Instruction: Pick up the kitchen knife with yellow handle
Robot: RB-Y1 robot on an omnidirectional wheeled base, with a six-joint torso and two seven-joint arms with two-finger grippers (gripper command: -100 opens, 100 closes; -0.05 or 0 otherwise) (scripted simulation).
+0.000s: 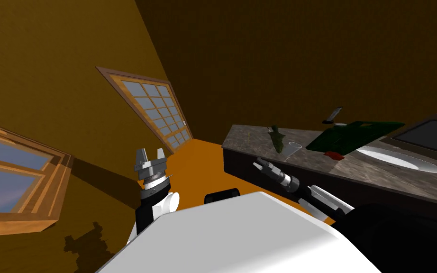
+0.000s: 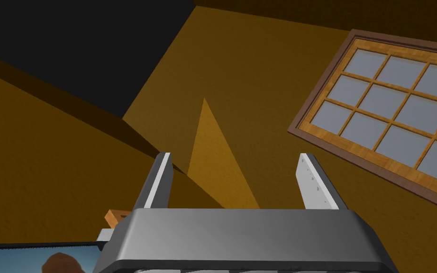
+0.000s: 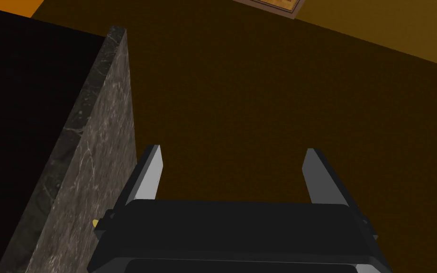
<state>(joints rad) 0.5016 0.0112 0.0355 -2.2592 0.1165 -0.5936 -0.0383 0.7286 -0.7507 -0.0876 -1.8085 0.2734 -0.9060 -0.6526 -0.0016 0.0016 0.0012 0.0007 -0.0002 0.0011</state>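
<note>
Right gripper (image 3: 232, 175): jaws spread, at worktop (image 3: 94, 142) edge.
Left gripper (image 2: 234, 180): jaws spread, idle.
Next: centre over yellow speck (image 3: 95, 222), probably the knife handle.

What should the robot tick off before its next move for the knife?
1. Right gripper open: ok.
2. Left gripper open, empty: ok.
3. Knife found: cannot tell. A yellow speck lies on the counter beside the right gripper's body.
4. Right fingers aimed at the counter: not ok. They frame the brown wall.
5. Clear approach: cannot tell. A cup and a green object stand on the counter near the right gripper.
</note>
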